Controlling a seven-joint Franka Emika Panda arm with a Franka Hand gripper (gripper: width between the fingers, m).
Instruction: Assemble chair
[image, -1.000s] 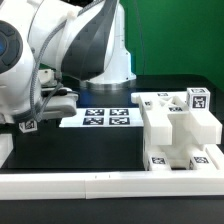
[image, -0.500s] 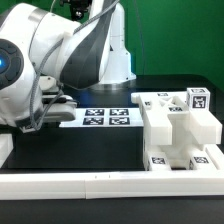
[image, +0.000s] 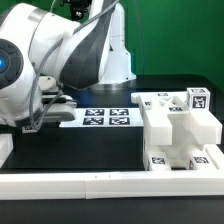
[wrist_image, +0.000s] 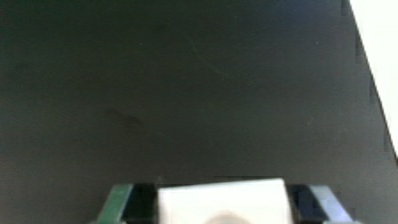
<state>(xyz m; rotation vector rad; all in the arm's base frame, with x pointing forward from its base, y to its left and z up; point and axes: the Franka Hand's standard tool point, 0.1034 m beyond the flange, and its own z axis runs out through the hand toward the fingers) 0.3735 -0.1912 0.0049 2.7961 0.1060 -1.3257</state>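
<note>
From the exterior view I see the arm (image: 60, 60) filling that view's left half, bent low over the black table (image: 95, 150). Its gripper (image: 33, 122) hangs at the far left edge, just above the table surface. In the wrist view the two fingers (wrist_image: 121, 203) stand on either side of a white piece (wrist_image: 217, 203), one of the loose chair parts, which sits between them; the jaws look closed onto its sides, though the contact itself lies at the picture's edge. Beyond it I see dark table and a white surface along the right edge.

The partly built chair (image: 180, 130), a blocky white stack bearing small square tags, stands on the exterior view's right, well apart from the gripper. The marker board (image: 105, 118) lies flat between arm and chair. A long white rail (image: 100, 185) runs along the table's near edge.
</note>
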